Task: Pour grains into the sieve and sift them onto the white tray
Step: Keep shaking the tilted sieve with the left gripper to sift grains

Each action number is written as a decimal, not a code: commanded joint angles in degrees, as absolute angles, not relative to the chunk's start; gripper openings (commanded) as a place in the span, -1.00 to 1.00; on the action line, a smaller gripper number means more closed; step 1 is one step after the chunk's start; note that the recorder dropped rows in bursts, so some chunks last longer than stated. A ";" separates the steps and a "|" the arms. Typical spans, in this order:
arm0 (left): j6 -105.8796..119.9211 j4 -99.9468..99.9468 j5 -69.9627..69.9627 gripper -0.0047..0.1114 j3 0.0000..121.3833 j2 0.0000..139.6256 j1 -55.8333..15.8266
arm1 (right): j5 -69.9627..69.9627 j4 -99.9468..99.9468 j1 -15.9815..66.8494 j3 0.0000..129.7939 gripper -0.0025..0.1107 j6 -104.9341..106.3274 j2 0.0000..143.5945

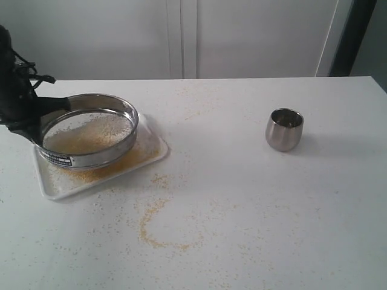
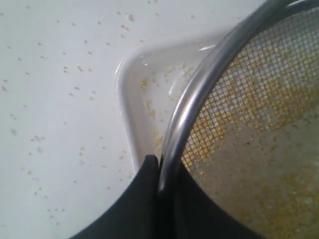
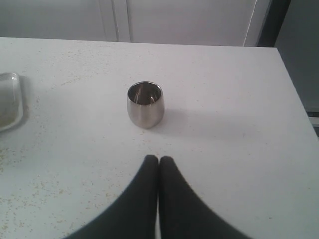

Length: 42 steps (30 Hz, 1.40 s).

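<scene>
My left gripper point(image 2: 160, 168) pinches the rim of the sieve point(image 1: 91, 130) over the white tray point(image 1: 57, 184). I advise short, level shakes so the grains point(image 1: 75, 144) land inside the tray. My right gripper point(image 3: 158, 164) is pressed together, empty.

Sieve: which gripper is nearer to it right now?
Left. The left gripper is clamped on the rim of the sieve, so it touches it. The right gripper, shut and empty, is well away from it, facing the steel cup.

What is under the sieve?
The white tray, dusted with yellow grains around the sieve. Its middle is mostly hidden by the sieve and the grains in it.
</scene>
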State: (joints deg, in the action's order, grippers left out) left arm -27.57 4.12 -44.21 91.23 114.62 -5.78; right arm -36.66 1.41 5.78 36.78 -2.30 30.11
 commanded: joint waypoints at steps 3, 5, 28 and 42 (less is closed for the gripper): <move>-20.93 2.30 -41.62 -0.92 91.29 113.72 -6.21 | -36.09 1.58 5.35 36.55 -0.96 -2.43 29.85; -29.50 5.82 -43.83 -0.92 91.29 113.72 -3.92 | -36.09 1.58 5.35 36.55 -0.96 -2.43 29.85; -31.51 6.20 -45.83 -0.92 91.16 113.72 -3.23 | -36.08 1.58 5.35 36.55 -0.96 -3.63 29.85; -8.56 -19.13 -37.77 -0.92 85.46 113.27 -3.61 | -36.18 1.58 5.35 36.55 -0.96 -3.63 29.85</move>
